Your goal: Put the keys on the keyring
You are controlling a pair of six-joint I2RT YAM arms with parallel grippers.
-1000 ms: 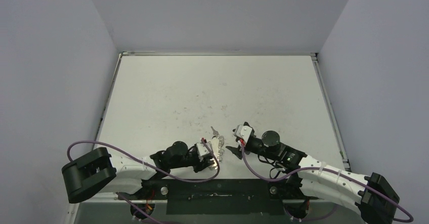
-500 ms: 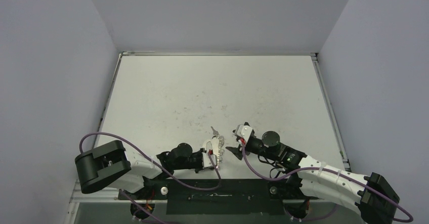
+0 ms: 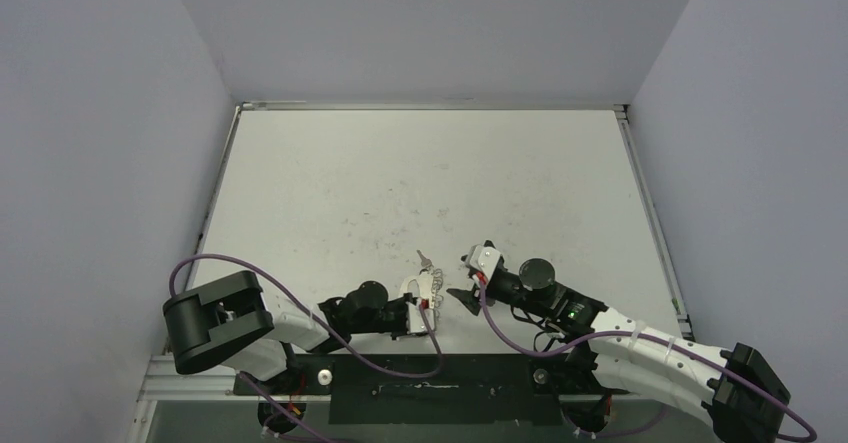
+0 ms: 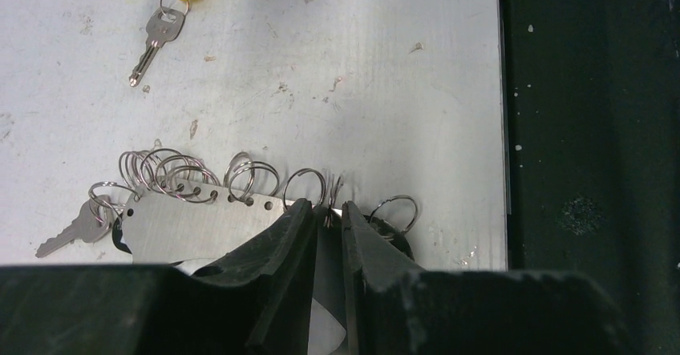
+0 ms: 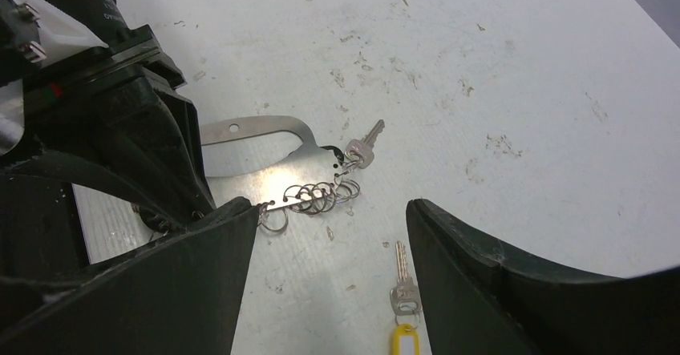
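The keyring (image 4: 192, 227) is a flat silver plate with several small rings along one edge, lying near the table's front edge. My left gripper (image 4: 329, 211) is shut on that ringed edge, one ring standing between the fingers. A plain silver key (image 4: 68, 231) hangs on a ring at the plate's far end. Another key (image 5: 403, 287) with a yellow tag (image 5: 405, 339) lies loose on the table, apart from the keyring (image 5: 265, 159). My right gripper (image 5: 330, 207) hangs open above this key, holding nothing. The top view shows both grippers close together, left (image 3: 420, 308) and right (image 3: 462, 298).
The table's near edge and a black strip (image 4: 585, 131) run just on the near side of the left gripper. A dark round object (image 4: 397, 239) peeks out behind its right finger. The white tabletop (image 3: 420, 183) is scuffed, with grey walls on three sides.
The left gripper has narrowed onto the keyring's edge. The left arm's rear links have swung rightward. The right arm has not moved.
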